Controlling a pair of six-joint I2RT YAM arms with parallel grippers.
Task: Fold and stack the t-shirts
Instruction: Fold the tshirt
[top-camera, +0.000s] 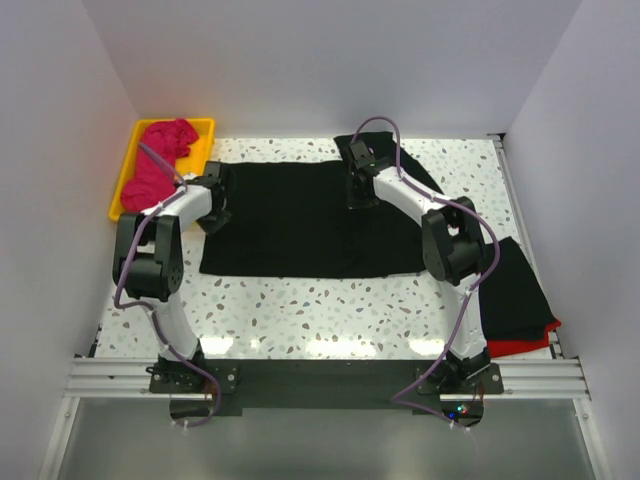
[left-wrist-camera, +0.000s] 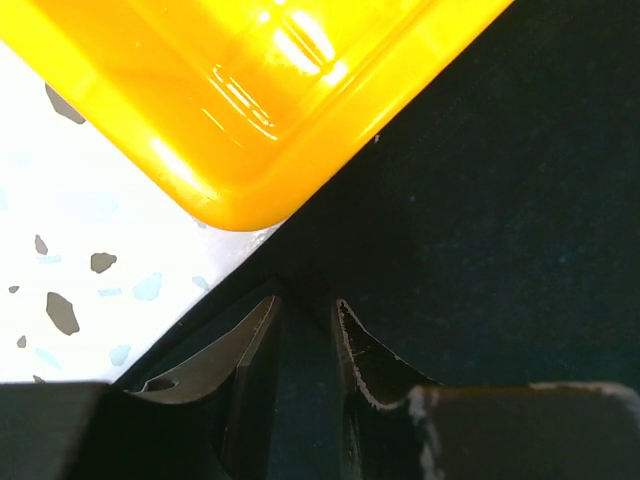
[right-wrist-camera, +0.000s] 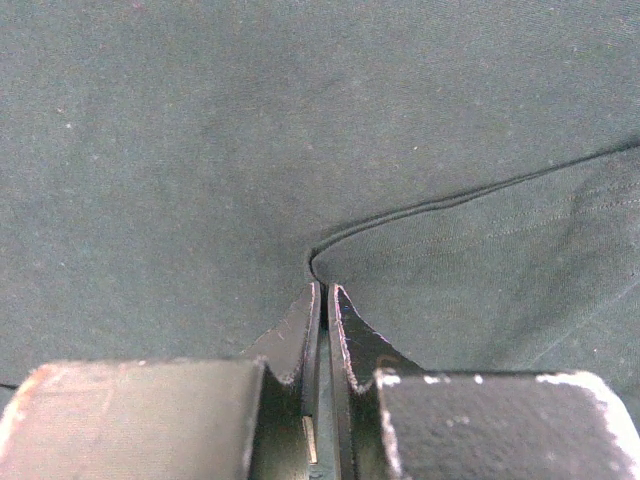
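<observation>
A large black t-shirt (top-camera: 290, 225) lies spread flat across the middle of the table. My left gripper (top-camera: 213, 205) is at the shirt's left edge, beside the tray corner. In the left wrist view the left gripper (left-wrist-camera: 305, 300) is part open over the black cloth (left-wrist-camera: 500, 200). My right gripper (top-camera: 358, 190) is at the shirt's far middle. In the right wrist view the right gripper (right-wrist-camera: 325, 287) is shut on a thin pinch of the black cloth (right-wrist-camera: 200, 150) at a hem line. A magenta-pink shirt (top-camera: 160, 160) lies crumpled in the tray.
A yellow plastic tray (top-camera: 125, 180) stands at the far left, its corner close to my left fingers (left-wrist-camera: 250, 190). A folded black shirt (top-camera: 515, 290) lies on a red one (top-camera: 520, 345) at the near right edge. White walls enclose the table.
</observation>
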